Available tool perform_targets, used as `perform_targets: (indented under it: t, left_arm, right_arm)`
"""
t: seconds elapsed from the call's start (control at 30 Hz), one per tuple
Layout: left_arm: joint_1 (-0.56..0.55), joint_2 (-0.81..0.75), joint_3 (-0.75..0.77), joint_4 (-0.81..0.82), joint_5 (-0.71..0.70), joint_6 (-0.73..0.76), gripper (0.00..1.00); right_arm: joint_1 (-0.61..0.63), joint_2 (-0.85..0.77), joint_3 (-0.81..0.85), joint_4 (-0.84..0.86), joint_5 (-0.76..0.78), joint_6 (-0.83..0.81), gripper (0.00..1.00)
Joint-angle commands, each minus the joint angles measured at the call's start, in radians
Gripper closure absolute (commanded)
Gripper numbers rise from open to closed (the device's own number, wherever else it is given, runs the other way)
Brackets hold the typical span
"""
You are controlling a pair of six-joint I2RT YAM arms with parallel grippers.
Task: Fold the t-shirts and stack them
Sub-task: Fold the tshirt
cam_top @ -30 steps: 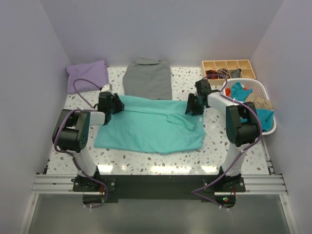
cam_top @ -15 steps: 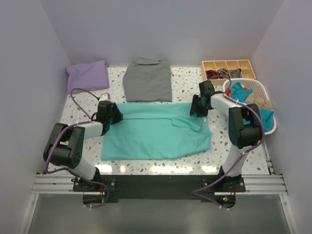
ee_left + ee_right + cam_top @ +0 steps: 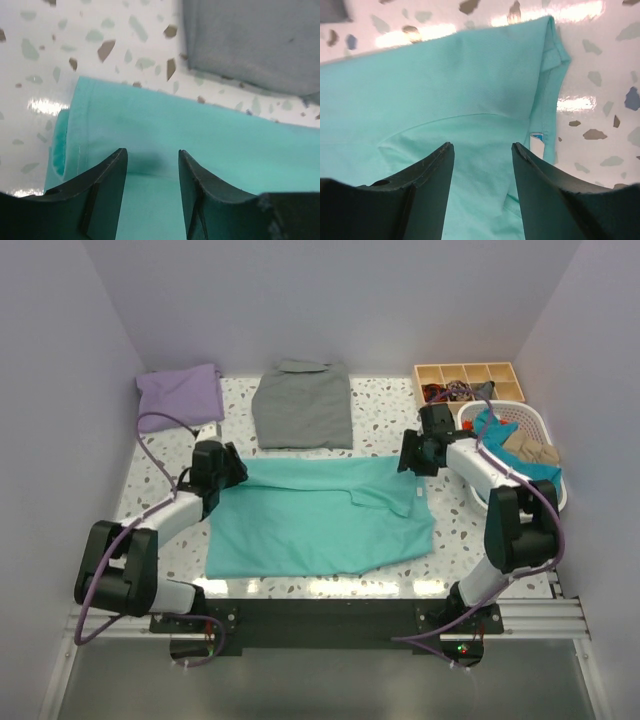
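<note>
The turquoise t-shirt [image 3: 320, 520] lies spread flat across the middle of the speckled table [image 3: 455, 540], and its far edge runs straight between my two grippers. My left gripper [image 3: 152, 162] hangs over the shirt's far left corner. Its fingers are parted about halfway, with only flat cloth showing in the gap (nothing pinched). My right gripper [image 3: 482, 150] is over the far right corner, near the small white label [image 3: 536, 138]. It too is half open and holds nothing. I cannot tell whether either set of fingertips touches the cloth. Just beyond the shirt's far edge, a strip of table between them, sits a folded grey shirt [image 3: 303, 405]. The lavender t-shirt [image 3: 180, 395] lies in the far left corner. A white basket [image 3: 543, 422] of clothes stands at the right, with a wooden tray [image 3: 480, 375] behind it.
</note>
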Motion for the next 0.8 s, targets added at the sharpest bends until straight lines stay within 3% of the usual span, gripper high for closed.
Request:
perform_targets:
  t: [0.0,0.23,0.5,0.63,0.77]
  left_arm:
    - [0.000,-0.050,0.087,0.094,0.011,0.063,0.49]
    - [-0.002,0.082,0.131,0.088,0.079,0.043,0.52]
    - [-0.002,0.002,0.103,-0.039,0.040,0.031,0.55]
    - [0.000,-0.081,0.096,-0.197,-0.114,-0.016,0.56]
    - [0.000,-0.171,0.079,-0.254,-0.225,-0.045,0.55]
  right_arm:
    - [-0.004,-0.046,0.076,0.000,-0.014,-0.036,0.45]
    - [-0.003,0.011,0.075,0.009,-0.060,-0.030,0.46]
    - [-0.004,0.021,0.036,0.021,-0.082,-0.022,0.45]
    - [-0.003,0.017,0.020,0.024,-0.085,-0.018,0.46]
    - [-0.003,0.009,0.020,0.026,-0.093,-0.016,0.45]
